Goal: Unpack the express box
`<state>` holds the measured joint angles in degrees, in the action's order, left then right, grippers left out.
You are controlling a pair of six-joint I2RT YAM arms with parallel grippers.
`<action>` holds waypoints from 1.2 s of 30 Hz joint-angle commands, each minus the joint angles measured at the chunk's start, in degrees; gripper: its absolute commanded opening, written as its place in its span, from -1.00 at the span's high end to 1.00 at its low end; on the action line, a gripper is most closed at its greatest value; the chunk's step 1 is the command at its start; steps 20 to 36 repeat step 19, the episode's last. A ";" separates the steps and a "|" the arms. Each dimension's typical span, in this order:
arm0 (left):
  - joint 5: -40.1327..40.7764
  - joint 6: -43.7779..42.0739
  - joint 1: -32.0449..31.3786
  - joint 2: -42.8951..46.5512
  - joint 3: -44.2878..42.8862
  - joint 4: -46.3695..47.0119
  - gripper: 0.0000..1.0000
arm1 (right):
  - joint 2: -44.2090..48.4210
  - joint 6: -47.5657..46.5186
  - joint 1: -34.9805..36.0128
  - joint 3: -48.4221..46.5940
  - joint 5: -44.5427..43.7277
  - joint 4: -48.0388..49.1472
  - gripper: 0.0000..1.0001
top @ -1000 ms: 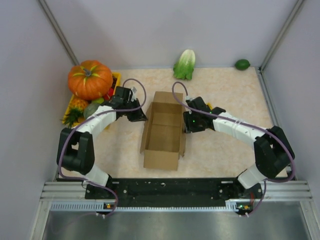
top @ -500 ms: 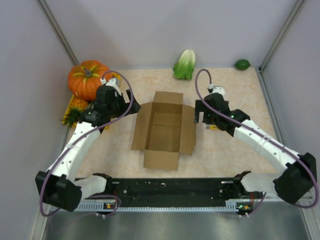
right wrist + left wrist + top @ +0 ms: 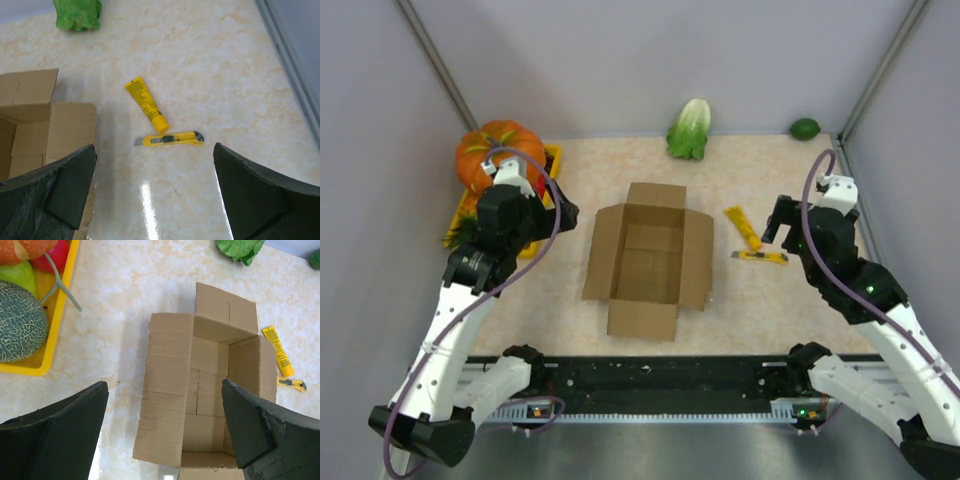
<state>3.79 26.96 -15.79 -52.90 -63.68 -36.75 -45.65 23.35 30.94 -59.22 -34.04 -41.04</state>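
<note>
The express box (image 3: 647, 262) is a brown cardboard box in the middle of the table, its four flaps spread outward. In the left wrist view the box (image 3: 200, 390) shows only bare cardboard inside. My left gripper (image 3: 558, 210) hangs open, raised to the left of the box, with nothing between its fingers (image 3: 165, 390). To the right of the box my right gripper (image 3: 776, 220) is also raised, open and empty (image 3: 155, 150). Below it lie a yellow tube (image 3: 147, 106) and a yellow utility knife (image 3: 170, 139).
A pumpkin (image 3: 492, 152) and other produce fill a yellow tray (image 3: 61, 310) at the far left, with a netted melon (image 3: 19, 322) in it. A lettuce (image 3: 690, 128) and a lime (image 3: 805, 128) lie by the back wall. Grey walls close both sides.
Both grippers let go of the box's side flaps, opened, and drew back outward and up. The side flaps now are spread outward. The tube and knife came into view.
</note>
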 commanded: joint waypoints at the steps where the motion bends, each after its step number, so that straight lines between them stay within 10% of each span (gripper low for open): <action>1: 2.18 0.46 -0.20 0.08 -3.38 -0.51 -0.98 | 4.94 -2.79 -0.62 -1.16 -5.33 -0.45 -0.98; 36: 3.15 -2.53 -0.20 1.05 -4.34 -1.74 -0.98 | 7.50 -1.65 -0.53 -3.36 -5.68 -0.89 -0.98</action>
